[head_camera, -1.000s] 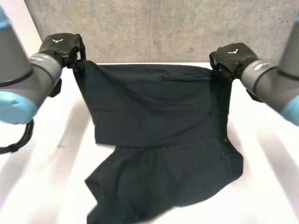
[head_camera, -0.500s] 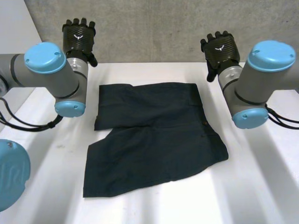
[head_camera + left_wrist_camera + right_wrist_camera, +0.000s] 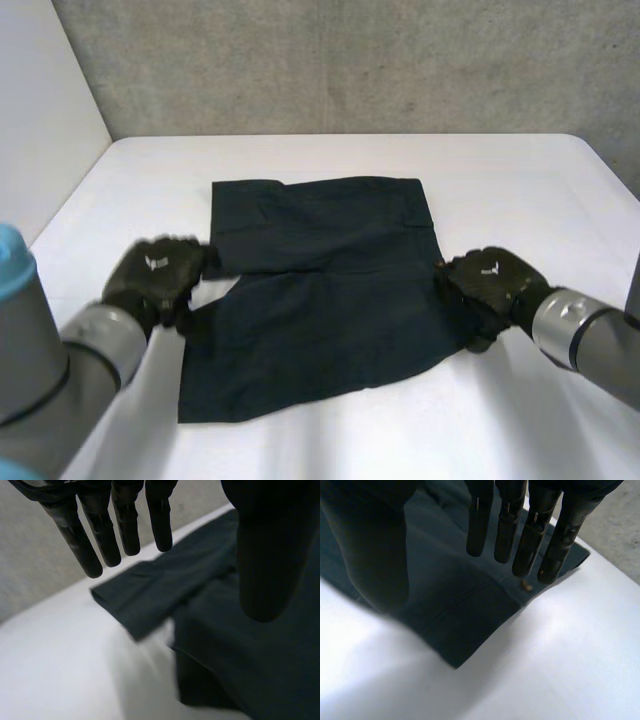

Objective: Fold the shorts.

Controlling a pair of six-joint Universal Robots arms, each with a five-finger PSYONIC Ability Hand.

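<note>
Dark shorts [image 3: 320,290] are lying flat in the middle of the table [image 3: 520,180], spread out and not folded yet. The left hand [image 3: 155,278] is at the left edge and the right hand [image 3: 488,285] at the right edge. Both have straight fingers with the thumb apart, nothing pinched. For the fold I'd pinch both side edges at matching spots, through all layers, then lift evenly so nothing slides.

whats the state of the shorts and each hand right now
shorts: not folded yet, lying flat on the table
left hand: open, fingers straight, at the shorts' left edge
right hand: open, fingers straight, at the shorts' right edge
</note>
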